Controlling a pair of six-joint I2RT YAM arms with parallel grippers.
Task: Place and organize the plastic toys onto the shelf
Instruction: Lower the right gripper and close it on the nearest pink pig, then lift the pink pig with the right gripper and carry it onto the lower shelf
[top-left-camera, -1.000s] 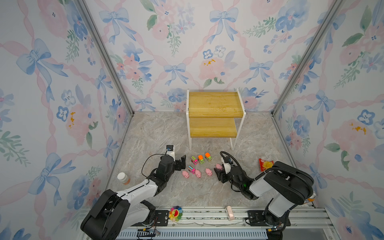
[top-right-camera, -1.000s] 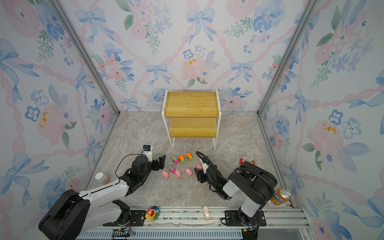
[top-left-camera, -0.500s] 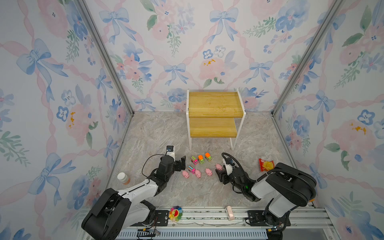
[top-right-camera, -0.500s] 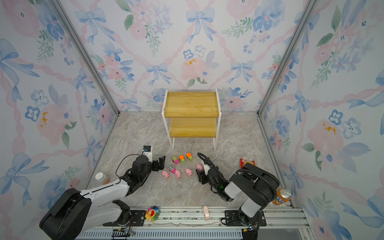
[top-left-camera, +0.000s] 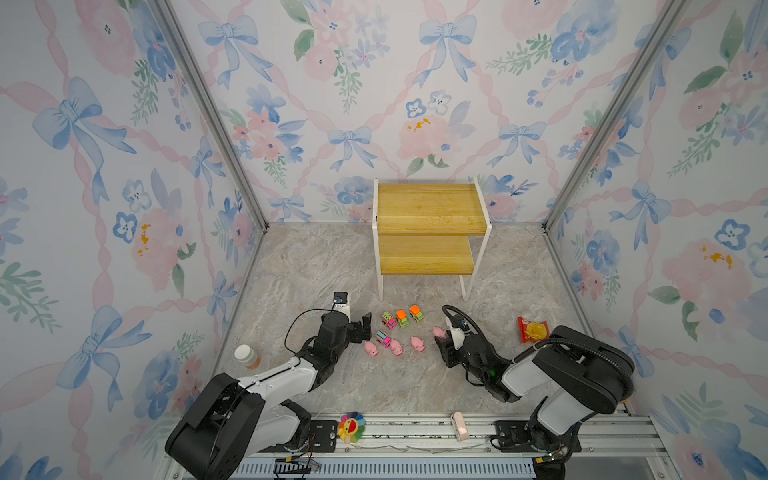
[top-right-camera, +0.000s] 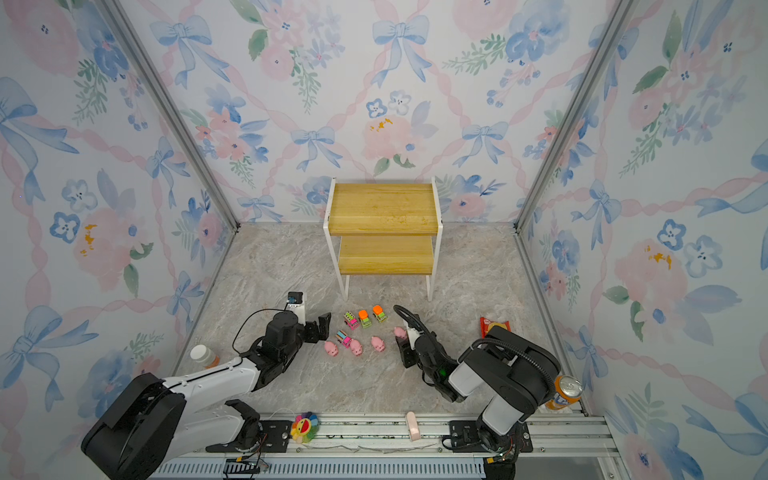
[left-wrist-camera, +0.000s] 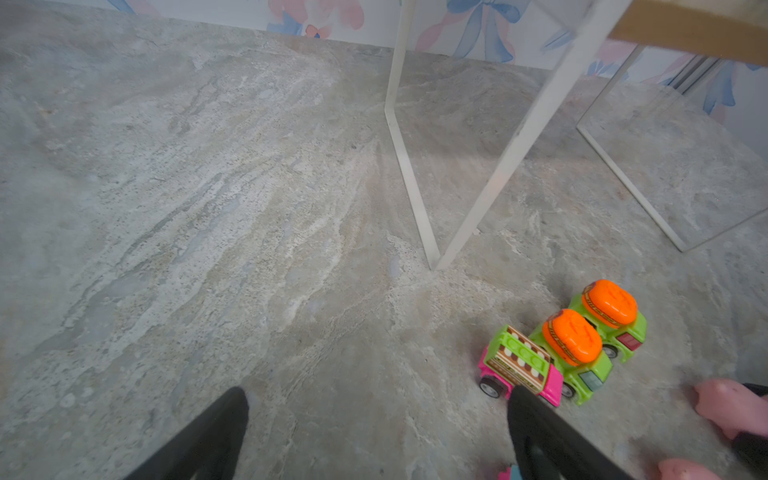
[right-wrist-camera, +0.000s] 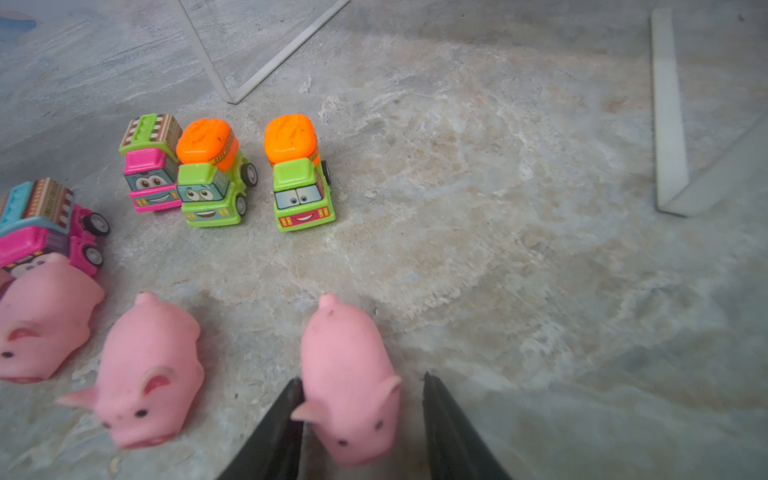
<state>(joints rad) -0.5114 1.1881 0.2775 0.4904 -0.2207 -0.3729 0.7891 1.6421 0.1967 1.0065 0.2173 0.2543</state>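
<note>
Marble-look floor (top-left-camera: 316, 266), bow-and-flower wallpaper all round, and all eight toys are down on that floor just in front of the shelf (top-left-camera: 430, 208). None of them is up on its two wooden boards yet.

Far row, left to right: a striped pink truck (top-left-camera: 388, 320) pressed right against a green truck (top-left-camera: 402, 318), then a second green truck (top-left-camera: 416, 314) a little apart. In the near row, the other pink truck (top-left-camera: 382, 337) is wedged between a left pig (top-left-camera: 371, 348) and a middle pig (top-left-camera: 396, 346), with a third pig (top-left-camera: 417, 343) next along. Off to the right and slightly farther back sits the fourth pig (right-wrist-camera: 347, 374).

That last one is where the action is. The right gripper (right-wrist-camera: 361, 380) is down at floor level straddling it, jaws partly open. One finger (right-wrist-camera: 286, 411) is touching the pig by its ear, and the other finger has a clear gap. So it isn't clamped, and the pig is sitting on the floor.

The left gripper (left-wrist-camera: 378, 415) hangs low just left of the toys, jaws spread wide with nothing between them.

Further out there's a red snack packet (top-left-camera: 533, 330) on the right and a white-capped bottle (top-left-camera: 246, 356) by the left wall. A rainbow flower toy (top-left-camera: 351, 427) sits on the near rail, and an orange soda can (top-right-camera: 565, 392) is in the near right corner.
</note>
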